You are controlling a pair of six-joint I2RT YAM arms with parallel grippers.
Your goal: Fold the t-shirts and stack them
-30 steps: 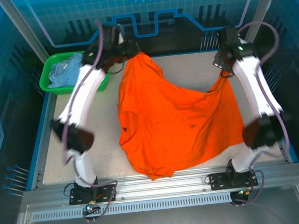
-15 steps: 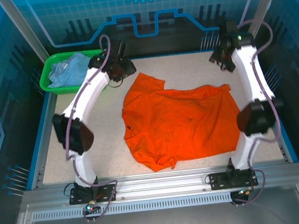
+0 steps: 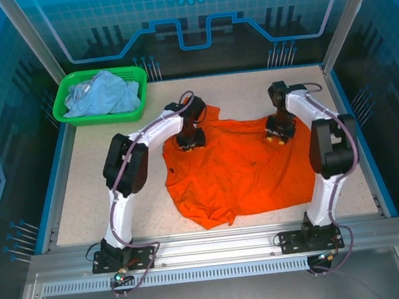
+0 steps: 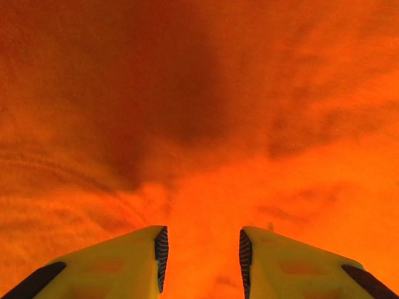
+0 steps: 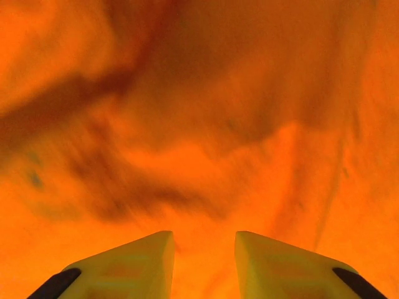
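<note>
The bright orange t-shirt (image 3: 240, 165) lies spread and rumpled on the speckled table, a dark neck label (image 3: 171, 170) at its left edge. My left gripper (image 3: 190, 137) is down over the shirt's far left part, jaws open, with orange cloth (image 4: 206, 124) close beneath the fingers (image 4: 161, 249). My right gripper (image 3: 278, 133) is down over the shirt's far right part, also open above the cloth (image 5: 206, 137). The pale blue t-shirt (image 3: 101, 92) lies bunched in the green basket at the far left.
The green plastic basket (image 3: 135, 113) stands at the table's back left corner. Bare speckled tabletop (image 3: 92, 182) shows left of the orange shirt. Metal frame posts and blue walls close in the table on all sides.
Both arms came down from the far edge to the orange shirt's upper corners. The shirt, held lifted a second ago, was let go and lies flat.
</note>
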